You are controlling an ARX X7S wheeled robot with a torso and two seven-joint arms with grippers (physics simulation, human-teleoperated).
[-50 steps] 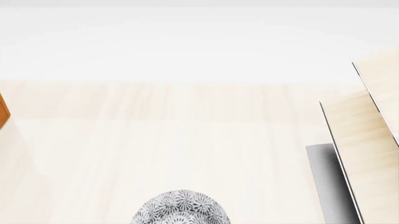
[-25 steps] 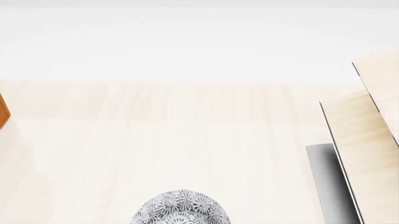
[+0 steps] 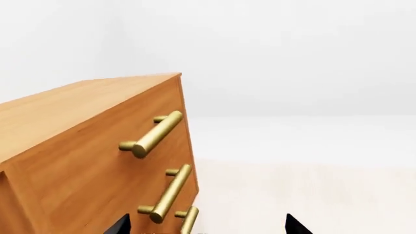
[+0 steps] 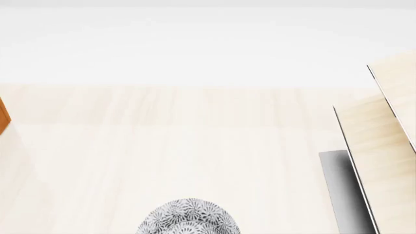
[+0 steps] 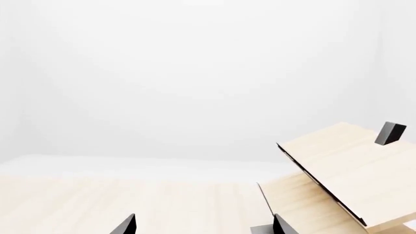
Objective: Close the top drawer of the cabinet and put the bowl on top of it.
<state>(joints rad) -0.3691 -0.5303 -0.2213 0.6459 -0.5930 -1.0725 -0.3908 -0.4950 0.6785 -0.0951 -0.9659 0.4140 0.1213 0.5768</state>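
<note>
Step in hand: closing the top drawer (image 3: pixel 97 161), judged from the left gripper (image 3: pixel 206 228) hanging just beside the cabinet (image 3: pixel 78 105) front, fingertips spread wide and holding nothing.
How to do it well: press flat on the wood beside the brass bar handle (image 3: pixel 155 134), push straight in along the slide, and keep the tips from snagging the bar; how far the drawer stands out cannot be told from here.
Right gripper (image 5: pixel 202 227): tips spread apart and empty, near the slanted rack (image 5: pixel 344 168).
Bowl (image 4: pixel 188 218): on the bench (image 4: pixel 195 146) at the near edge of the head view, well apart from the cabinet, whose corner shows at far left.
Cabinet: orange-brown wood, visible grain, flat top, square edges.
Handles: round brass bars on short posts, smooth and glossy.
Bowl surface: white with fine grey floral pattern, round and deep.
Rack: pale wood panels, tilted, with a dark base.
</note>
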